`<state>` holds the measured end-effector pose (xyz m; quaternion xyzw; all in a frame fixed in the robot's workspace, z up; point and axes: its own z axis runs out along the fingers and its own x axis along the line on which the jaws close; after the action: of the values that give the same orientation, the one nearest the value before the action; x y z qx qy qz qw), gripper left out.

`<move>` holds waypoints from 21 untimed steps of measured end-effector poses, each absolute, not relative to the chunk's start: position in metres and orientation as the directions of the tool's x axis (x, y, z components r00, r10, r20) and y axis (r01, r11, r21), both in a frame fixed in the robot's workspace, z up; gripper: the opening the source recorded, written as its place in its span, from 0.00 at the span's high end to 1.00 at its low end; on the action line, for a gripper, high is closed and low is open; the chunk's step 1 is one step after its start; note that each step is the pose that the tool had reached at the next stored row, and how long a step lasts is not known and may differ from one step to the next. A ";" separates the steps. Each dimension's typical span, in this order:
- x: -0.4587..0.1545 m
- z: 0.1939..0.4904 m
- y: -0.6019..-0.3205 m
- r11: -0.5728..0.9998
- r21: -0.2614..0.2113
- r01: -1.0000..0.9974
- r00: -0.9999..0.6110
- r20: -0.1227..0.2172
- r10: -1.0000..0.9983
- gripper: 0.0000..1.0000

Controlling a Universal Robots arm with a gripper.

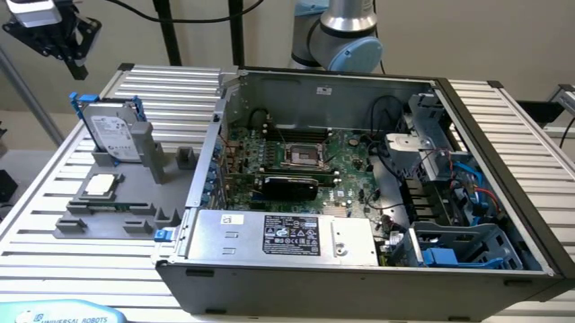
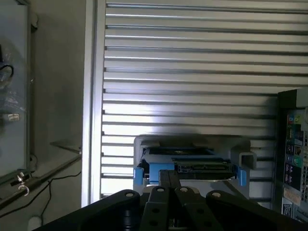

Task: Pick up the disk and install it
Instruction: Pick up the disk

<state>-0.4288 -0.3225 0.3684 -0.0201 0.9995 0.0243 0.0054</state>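
Nearest, a pale-blue device is cut off by the frame. Far left, the gripper hangs closed and empty above the disk. The disk stands on edge, long axis upright, its foot hidden in a grey holder left of the open case.

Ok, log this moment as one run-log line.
silver-grey rectangular metal disk, blue plastic bracket: upright in grey plastic stand | black gripper: shut, empty, apart from disk | install: not done
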 end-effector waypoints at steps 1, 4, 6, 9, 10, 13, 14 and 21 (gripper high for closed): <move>-0.429 0.368 -0.323 0.997 0.048 -0.059 -0.998 -0.012 -0.058 0.89; -0.429 0.368 -0.323 0.992 0.048 -0.114 -0.993 -0.012 -0.113 0.89; -0.429 0.368 -0.323 0.988 0.048 -0.149 -0.989 -0.012 -0.149 0.89; -0.429 0.368 -0.323 0.978 0.048 -0.204 -0.979 -0.012 -0.203 0.89; -0.429 0.368 -0.323 0.974 0.048 -0.221 -0.975 -0.012 -0.221 0.89; -0.429 0.368 -0.323 0.961 0.048 -0.273 -0.962 -0.012 -0.273 0.89; -0.429 0.368 -0.323 0.956 0.048 -0.291 -0.957 -0.012 -0.290 0.89; -0.429 0.368 -0.323 0.911 0.048 -0.410 -0.912 -0.012 -0.410 0.89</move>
<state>-0.4287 -0.3225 0.3678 -0.2099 0.9774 0.0249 0.0007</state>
